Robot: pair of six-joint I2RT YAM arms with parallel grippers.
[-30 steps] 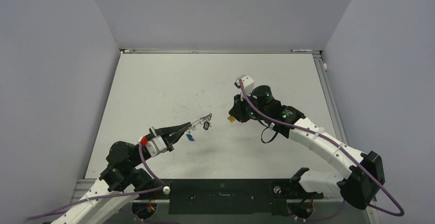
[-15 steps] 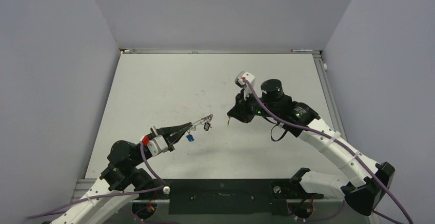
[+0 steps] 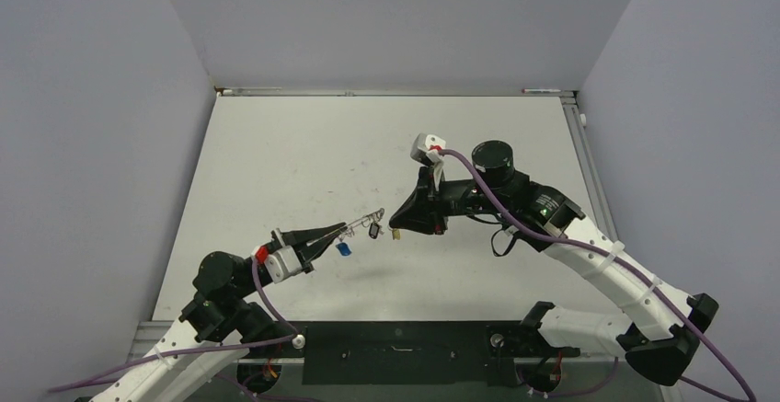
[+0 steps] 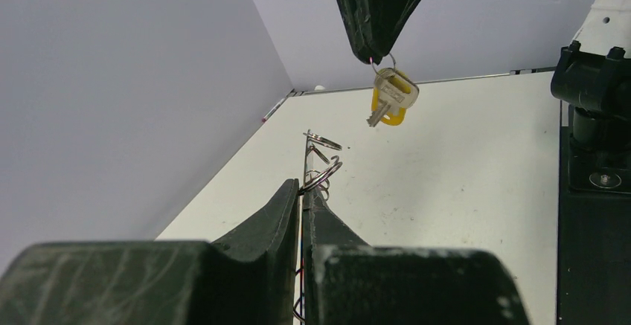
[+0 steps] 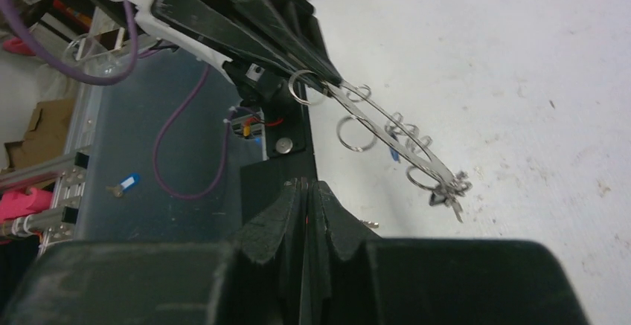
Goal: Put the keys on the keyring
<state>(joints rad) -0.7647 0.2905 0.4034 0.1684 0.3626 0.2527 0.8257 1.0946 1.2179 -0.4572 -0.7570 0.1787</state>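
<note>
Both our jaws pinched tight: the yellow-headed key [image 4: 393,98] hangs just off the keyring [image 3: 361,219].
Our left gripper [image 3: 340,230] is clamped on one end of the keyring, whose thin wire juts straight out past the fingertips; the blue-headed key [image 3: 343,248] hangs just below those tips, and the dark-rimmed key [image 3: 372,230] dangles near the wire's far end. Our right gripper [image 3: 395,226] is closed on the small ring [image 4: 387,63] of the yellow-headed key, which hangs right under its tips, just beyond the wire's far end; from our left wrist we see a gap between the two.
</note>
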